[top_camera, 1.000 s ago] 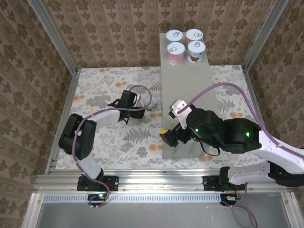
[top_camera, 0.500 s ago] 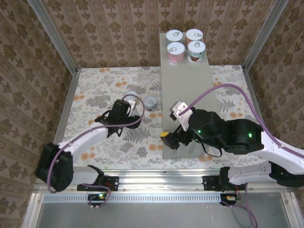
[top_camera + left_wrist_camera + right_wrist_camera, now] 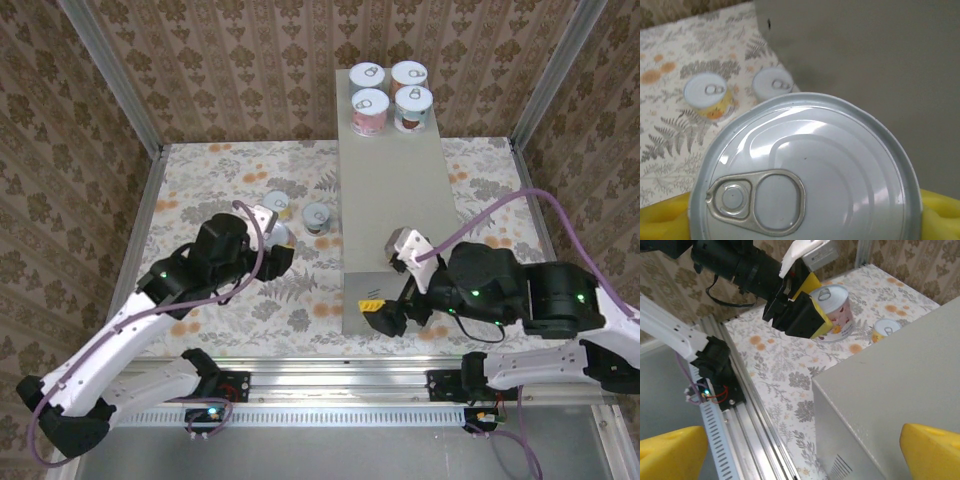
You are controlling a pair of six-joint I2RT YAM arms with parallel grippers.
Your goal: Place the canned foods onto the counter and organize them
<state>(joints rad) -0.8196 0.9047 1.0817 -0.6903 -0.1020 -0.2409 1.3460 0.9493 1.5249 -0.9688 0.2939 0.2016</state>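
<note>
Canned foods number seven. Four tins stand in a two-by-two block at the far end of the grey counter. Two more sit on the floral floor left of the counter: one with a yellow label and one just beside the counter wall. The seventh, pink-labelled tin is clamped upright in the left pincer, above the floor and near those two. The right pincer hangs over the counter's near end, its yellow fingers spread wide apart, holding nothing.
</note>
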